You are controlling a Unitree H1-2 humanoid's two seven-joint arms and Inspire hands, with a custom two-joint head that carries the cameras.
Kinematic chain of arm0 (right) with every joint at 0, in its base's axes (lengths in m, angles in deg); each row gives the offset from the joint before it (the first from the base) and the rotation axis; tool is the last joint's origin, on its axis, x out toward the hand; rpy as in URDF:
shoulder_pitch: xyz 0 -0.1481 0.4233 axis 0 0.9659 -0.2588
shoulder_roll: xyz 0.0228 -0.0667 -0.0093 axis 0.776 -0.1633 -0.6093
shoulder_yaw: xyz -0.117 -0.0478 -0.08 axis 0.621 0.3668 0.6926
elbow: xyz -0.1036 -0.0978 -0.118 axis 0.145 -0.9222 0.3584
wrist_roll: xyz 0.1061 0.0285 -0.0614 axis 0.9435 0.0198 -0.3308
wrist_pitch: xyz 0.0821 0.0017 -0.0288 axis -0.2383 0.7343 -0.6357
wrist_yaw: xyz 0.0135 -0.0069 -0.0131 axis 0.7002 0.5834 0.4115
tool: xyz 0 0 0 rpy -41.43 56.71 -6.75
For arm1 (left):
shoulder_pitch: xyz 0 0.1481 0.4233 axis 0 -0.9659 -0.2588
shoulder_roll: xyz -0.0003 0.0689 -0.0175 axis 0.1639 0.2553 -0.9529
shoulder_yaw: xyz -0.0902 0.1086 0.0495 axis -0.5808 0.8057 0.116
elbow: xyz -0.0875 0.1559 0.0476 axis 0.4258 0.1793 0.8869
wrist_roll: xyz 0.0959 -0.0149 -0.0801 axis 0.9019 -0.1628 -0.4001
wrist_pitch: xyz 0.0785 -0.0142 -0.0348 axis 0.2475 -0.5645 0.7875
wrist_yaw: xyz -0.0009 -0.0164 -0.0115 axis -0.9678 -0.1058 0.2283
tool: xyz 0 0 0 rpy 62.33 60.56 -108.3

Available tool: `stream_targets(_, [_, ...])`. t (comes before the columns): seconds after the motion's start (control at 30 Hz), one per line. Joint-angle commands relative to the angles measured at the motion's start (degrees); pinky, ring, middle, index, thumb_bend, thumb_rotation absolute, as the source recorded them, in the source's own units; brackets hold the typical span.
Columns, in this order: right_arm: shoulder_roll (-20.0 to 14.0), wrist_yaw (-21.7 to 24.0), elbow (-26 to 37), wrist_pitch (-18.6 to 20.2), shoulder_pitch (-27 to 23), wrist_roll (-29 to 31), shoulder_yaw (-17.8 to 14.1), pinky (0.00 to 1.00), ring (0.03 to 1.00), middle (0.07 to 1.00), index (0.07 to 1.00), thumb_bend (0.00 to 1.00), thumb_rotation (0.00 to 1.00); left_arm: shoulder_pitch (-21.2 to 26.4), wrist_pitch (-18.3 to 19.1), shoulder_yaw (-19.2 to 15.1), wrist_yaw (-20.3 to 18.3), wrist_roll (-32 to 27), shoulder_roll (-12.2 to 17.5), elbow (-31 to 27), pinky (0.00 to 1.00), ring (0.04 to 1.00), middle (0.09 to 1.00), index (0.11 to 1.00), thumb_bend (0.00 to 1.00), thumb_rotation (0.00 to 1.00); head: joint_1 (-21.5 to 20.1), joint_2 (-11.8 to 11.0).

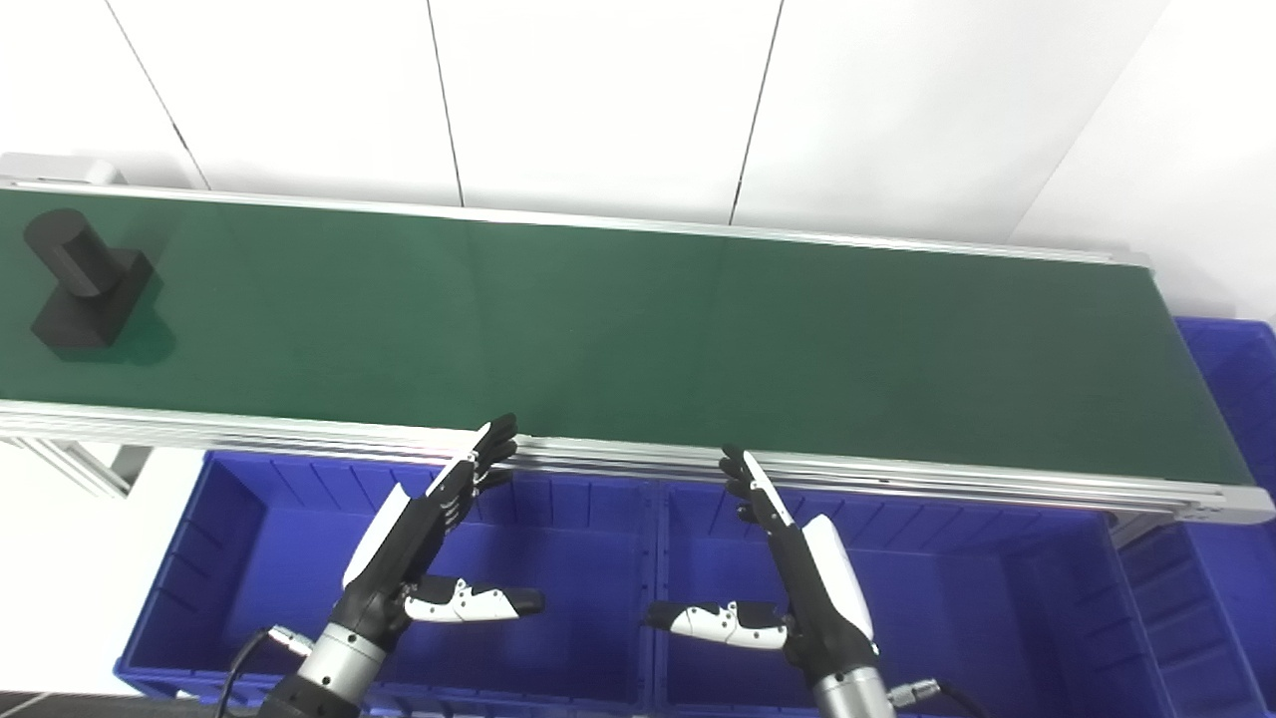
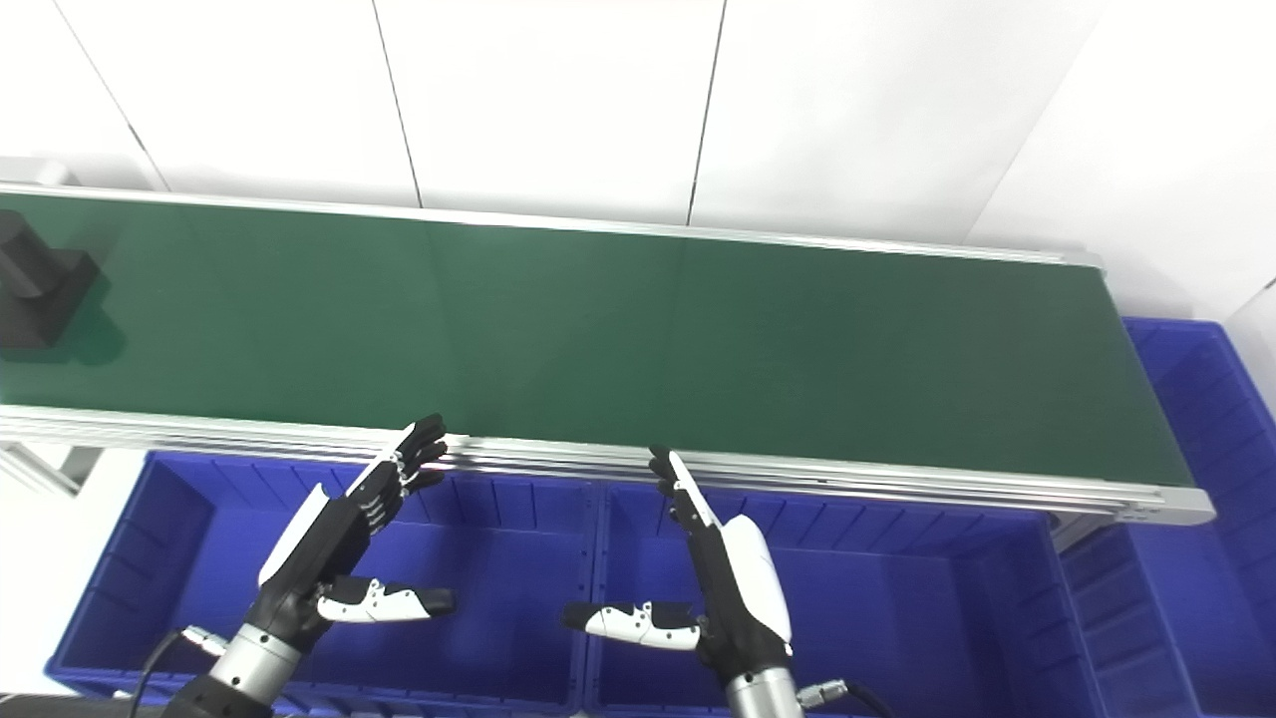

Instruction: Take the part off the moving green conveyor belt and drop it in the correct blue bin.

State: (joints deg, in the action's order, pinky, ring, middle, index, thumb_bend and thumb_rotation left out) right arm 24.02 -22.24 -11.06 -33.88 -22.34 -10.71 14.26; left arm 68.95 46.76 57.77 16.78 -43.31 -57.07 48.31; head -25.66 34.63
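Observation:
A black part (image 1: 82, 282), a cylinder on a square block, lies at the far left end of the green conveyor belt (image 1: 638, 329); in the right eye view the black part (image 2: 35, 289) is partly cut off by the picture's edge. My left hand (image 1: 424, 538) hovers open over the left blue bin (image 1: 249, 558), fingers straight and thumb out to the side. Over the right blue bin (image 1: 997, 598) my right hand (image 1: 788, 568) is open too. Both hands are below the belt's near rail, far to the right of the part, and hold nothing.
An aluminium rail (image 1: 897, 474) runs along the belt's near edge just above the fingertips. Another blue bin (image 1: 1231, 419) stands past the belt's right end. White wall panels are behind the belt.

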Motion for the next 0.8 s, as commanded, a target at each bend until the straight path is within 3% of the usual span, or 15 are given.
stream_targets(0.0, [0.50,-0.78,1.34,-0.38,-0.49,0.02,0.08,0.83,0.883,0.917,0.968,0.90,0.34,0.96,-2.42,-0.18,0.10,0.29,0.71,-0.95,0.89,0.942,0.965,0.956,0.85,0.35,-0.44,0.28])
stream_targets(0.13, [0.96,-0.15,1.81,0.61,-0.74,0.19,0.15,0.82,0.883,0.920,0.968,0.90,0.35,0.73,-2.40,-0.72,-0.54,-1.21,0.60,-1.06,0.88,0.940,0.969,0.956,0.85,0.34,-2.60,0.68])
stream_targets(0.53, [1.47,0.42,1.88,0.99,-1.34,0.48,-0.06,0.82,0.878,0.917,0.965,0.90,0.34,0.99,-2.42,-1.11,-0.90,-0.89,0.92,-1.21,0.89,0.942,0.970,0.965,0.83,0.36,-2.84,1.84])
stream_targets(0.77, [0.94,1.47,3.42,2.17,-1.37,1.23,-0.29,0.83,0.889,0.923,0.968,0.90,0.33,1.19,-2.37,-0.98,-1.45,-1.20,0.99,-1.88,0.90,0.943,0.967,0.959,0.83,0.36,-0.35,4.04])
